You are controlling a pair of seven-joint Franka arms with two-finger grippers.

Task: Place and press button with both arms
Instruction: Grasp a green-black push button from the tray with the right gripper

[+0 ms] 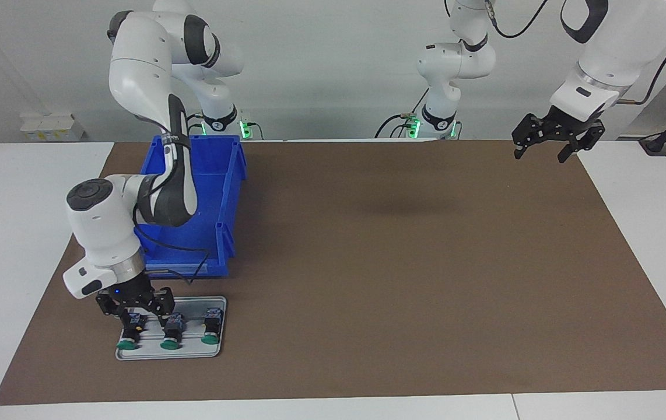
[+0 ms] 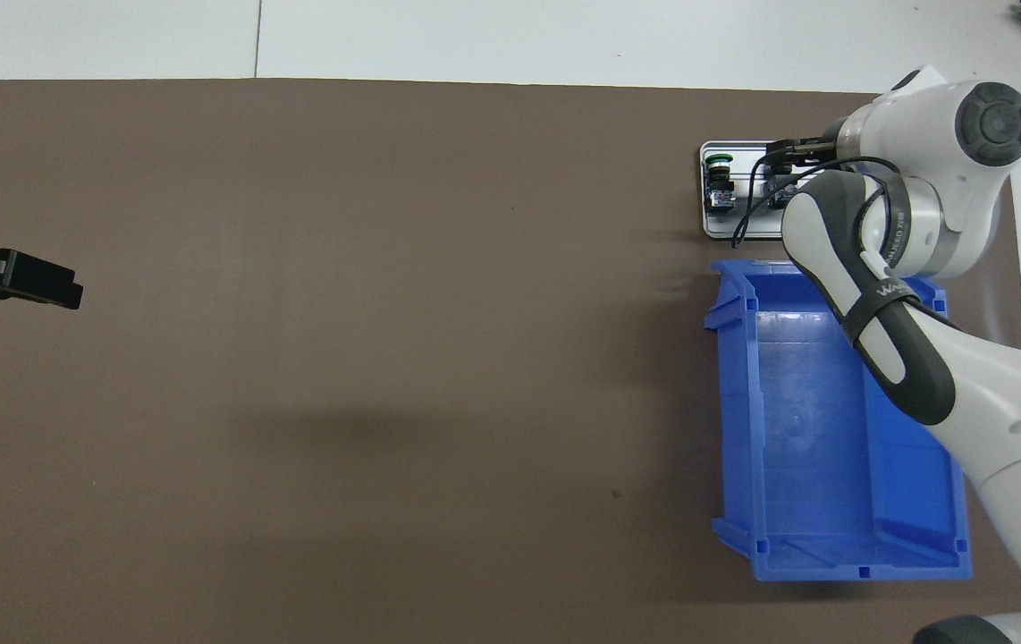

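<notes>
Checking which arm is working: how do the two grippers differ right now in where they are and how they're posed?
The right gripper is down over the grey tray of buttons, at the button toward the right arm's end; the left gripper hangs in the air over the mat's edge at the left arm's end, over nothing, waiting. The left points straight down; the right is tilted. Both are black, open and hold nothing.

White lettering runs along a black strap on the right arm [image 2: 877, 286] in the overhead view; the word is not legible.
</notes>
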